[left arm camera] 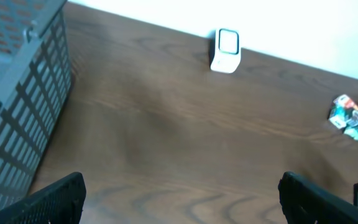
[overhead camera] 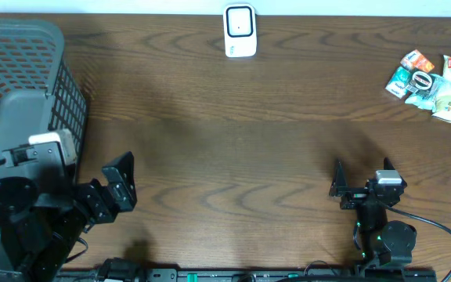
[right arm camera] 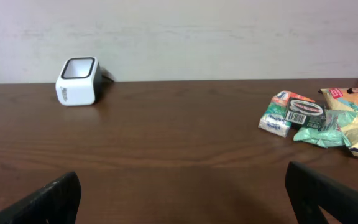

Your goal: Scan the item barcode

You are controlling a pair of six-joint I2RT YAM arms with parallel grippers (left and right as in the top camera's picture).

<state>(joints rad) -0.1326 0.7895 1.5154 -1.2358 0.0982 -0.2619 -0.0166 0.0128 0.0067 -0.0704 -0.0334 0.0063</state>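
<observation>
Held above the table at the near edge, the right gripper (right arm camera: 182,202) has its jaws spread wide with nothing between them. The left gripper (left arm camera: 179,202), at the near left, is just as wide and just as empty, and the grey basket (overhead camera: 22,70) stands on its left. Bare wooden table (overhead camera: 233,149) lies ahead of both.

The task's thing is well apart from either arm: a heap of snack packets (right arm camera: 319,121) at the far right, one of them a dark packet (right arm camera: 304,114) with its barcode facing up. The white scanner (overhead camera: 239,31) sits at the far centre, its window facing upward.

The likely trouble is the heap itself — the packets overlap and touch, so a grab could drag a neighbour along or pinch two at once. The wrappers look thin and lie flat, so the fingers may skid off. A packet gripped over its barcode, or turned away from the window, would probably not read.
</observation>
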